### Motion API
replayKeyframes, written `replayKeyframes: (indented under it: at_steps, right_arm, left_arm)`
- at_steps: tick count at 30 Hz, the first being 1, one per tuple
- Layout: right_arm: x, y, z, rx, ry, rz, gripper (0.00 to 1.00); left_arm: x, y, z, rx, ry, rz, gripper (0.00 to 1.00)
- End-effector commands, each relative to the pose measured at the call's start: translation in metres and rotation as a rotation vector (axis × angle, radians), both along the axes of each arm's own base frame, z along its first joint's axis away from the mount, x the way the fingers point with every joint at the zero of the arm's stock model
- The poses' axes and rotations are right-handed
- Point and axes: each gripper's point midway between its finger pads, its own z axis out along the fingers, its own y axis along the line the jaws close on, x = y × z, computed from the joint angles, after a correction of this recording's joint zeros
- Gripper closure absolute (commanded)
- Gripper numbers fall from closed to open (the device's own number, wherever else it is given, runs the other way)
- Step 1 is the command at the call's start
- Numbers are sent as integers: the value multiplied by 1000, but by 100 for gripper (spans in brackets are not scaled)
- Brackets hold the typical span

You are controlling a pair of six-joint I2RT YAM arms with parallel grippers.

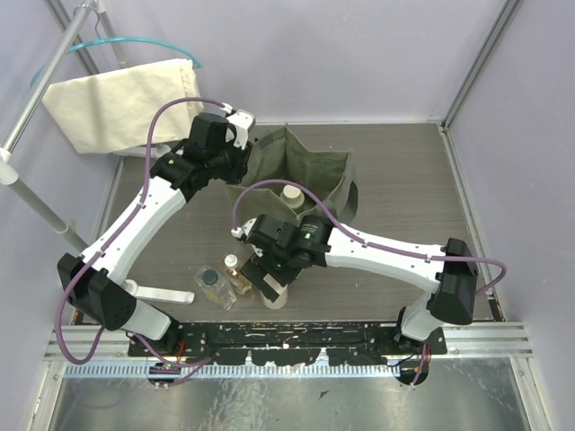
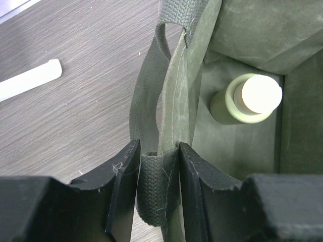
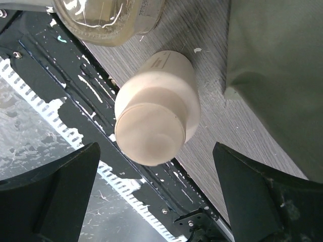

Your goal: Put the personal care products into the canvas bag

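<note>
Left hand [image 2: 157, 194] pinching the strap [image 2: 146, 116] of the green bag [image 2: 252, 30]; yellow bottle [image 2: 246, 100] stands inside. Right hand [image 3: 155, 151] spread wide over cream bottle [image 3: 156, 108], upright on tabletop [image 3: 212, 45] beside bag, near amber bottle [image 1: 234, 268] and clear bottle [image 1: 213, 284].

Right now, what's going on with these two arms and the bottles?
The left gripper is clamped on the handle of the green bag. One yellow-green bottle already stands inside. The right gripper hangs open over the cream bottle on the table; the amber bottle and clear bottle stand beside it.
</note>
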Motion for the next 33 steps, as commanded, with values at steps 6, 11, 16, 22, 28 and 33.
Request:
replayKeyframes:
  at_steps: [6, 11, 16, 22, 28, 33]
  right_arm:
    - [2, 18, -19, 24, 12, 52, 0]
    - [6, 22, -34, 5, 32, 39, 0]
    - [9, 26, -42, 4, 33, 31, 0]
    - [9, 21, -51, -41, 43, 21, 8]
    - [8, 19, -59, -65, 55, 20, 23]
    - [12, 17, -49, -53, 25, 5, 47]
  left_arm:
    - [1, 1, 6, 8, -8, -12, 56]
    - [1, 0, 4, 9, -2, -15, 56]
    - [0, 0, 2, 8, 2, -18, 56]
    - [1, -1, -2, 9, 5, -20, 56]
    - [1, -3, -5, -3, 11, -24, 56]
    - [1, -4, -5, -9, 14, -23, 56]
